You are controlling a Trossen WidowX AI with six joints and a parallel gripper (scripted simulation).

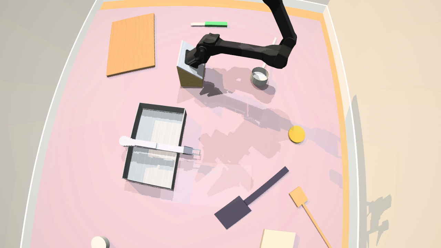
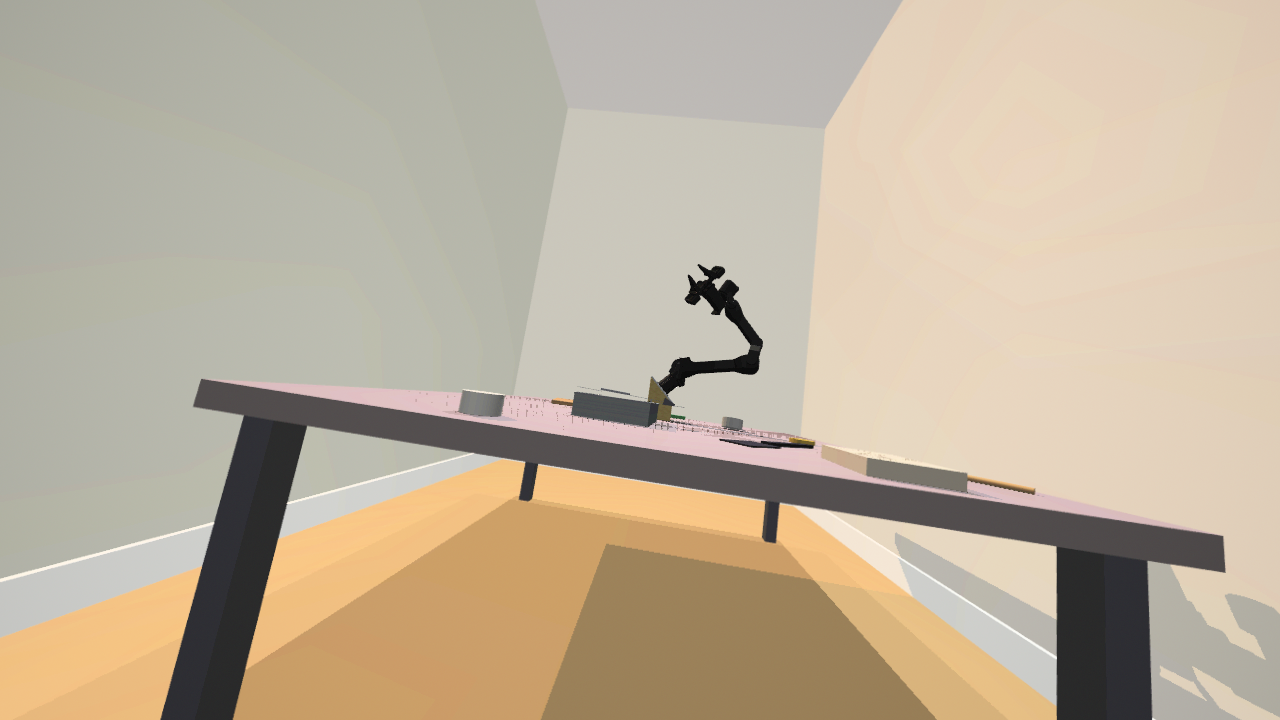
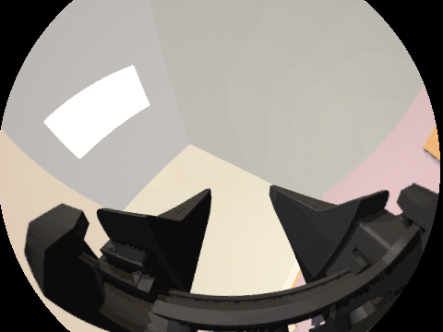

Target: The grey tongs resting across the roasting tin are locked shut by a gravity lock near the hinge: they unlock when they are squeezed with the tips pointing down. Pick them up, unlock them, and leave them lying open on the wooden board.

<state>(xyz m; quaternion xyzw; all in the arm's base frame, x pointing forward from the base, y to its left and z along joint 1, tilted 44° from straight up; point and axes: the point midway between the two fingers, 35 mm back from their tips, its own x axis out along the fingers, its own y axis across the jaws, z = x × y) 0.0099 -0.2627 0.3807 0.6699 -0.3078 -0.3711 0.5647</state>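
The grey tongs (image 1: 154,144) lie closed across the roasting tin (image 1: 161,107) (image 2: 613,407), with the scalloped tips past its left rim and the hinge end past its right rim. The wooden board (image 1: 131,43) lies flat at the back left. My gripper (image 2: 700,277) (image 3: 240,192) is raised high above the back of the table and far from the tongs. It points up at the walls. Its fingers stand apart with nothing between them. In the top view the arm (image 1: 246,49) runs out of the top edge, and the gripper itself is out of that view.
A wedge block (image 1: 189,76) stands by the arm's base. A small metal pan (image 1: 258,76), a yellow disc (image 1: 296,134), a dark spatula (image 1: 243,205), a wooden spatula (image 1: 303,203), a cream block (image 1: 277,239), a white cylinder (image 1: 99,241) and a green-white stick (image 1: 209,23) lie around the table.
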